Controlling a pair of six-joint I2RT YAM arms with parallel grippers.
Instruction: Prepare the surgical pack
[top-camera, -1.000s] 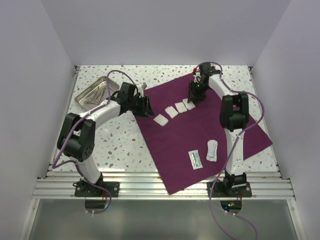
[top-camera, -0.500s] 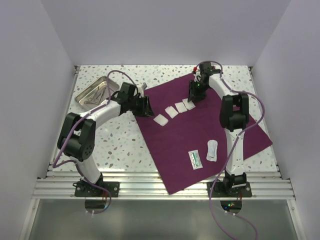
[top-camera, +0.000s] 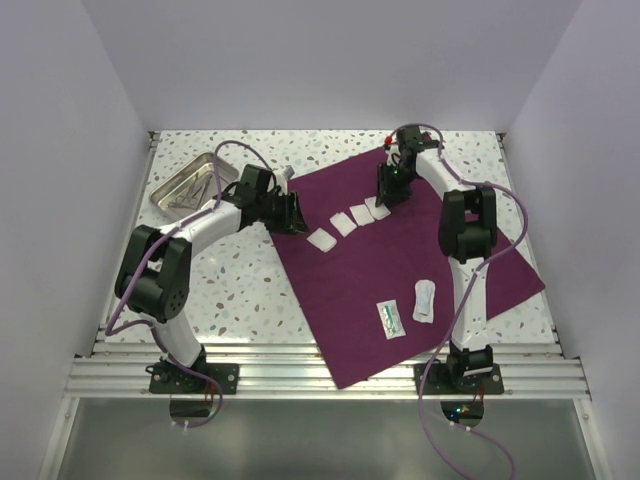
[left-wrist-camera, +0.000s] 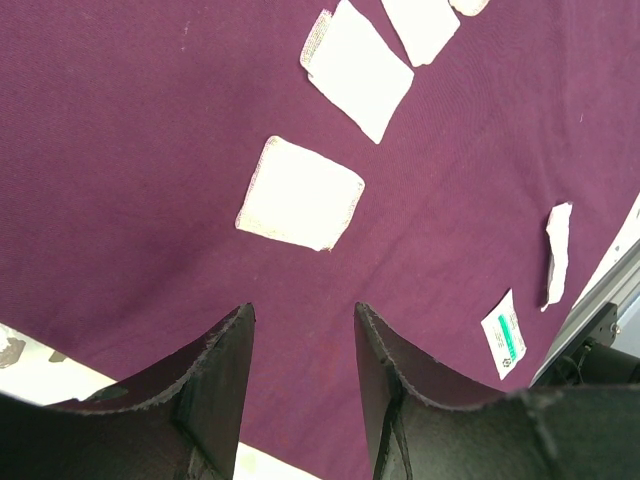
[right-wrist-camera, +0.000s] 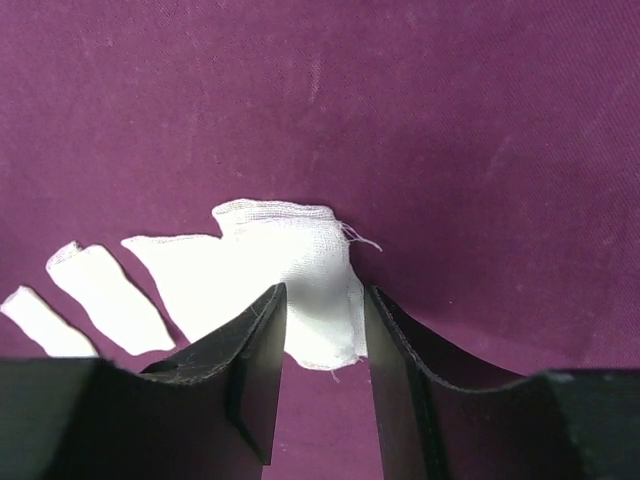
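The surgical pack, a deep purple cloth (top-camera: 400, 260), lies spread flat as a wide sheet on the speckled table. Several white gauze squares (top-camera: 343, 225) lie in a row on its far half. My left gripper (top-camera: 293, 214) is open and empty, low over the cloth's left edge (left-wrist-camera: 150, 120), its tips (left-wrist-camera: 300, 310) short of the nearest gauze square (left-wrist-camera: 300, 193). My right gripper (top-camera: 383, 198) is open, its tips (right-wrist-camera: 324, 288) straddling the rightmost gauze pad (right-wrist-camera: 300, 265), which lies slightly bunched on the cloth (right-wrist-camera: 450, 120).
A metal tray (top-camera: 222, 160) with instruments stands at the far left of the table. A green-labelled packet (top-camera: 391, 319) and a white strip packet (top-camera: 424, 301) lie on the cloth's near part; both show in the left wrist view, the packet (left-wrist-camera: 503, 333) and strip (left-wrist-camera: 557, 255).
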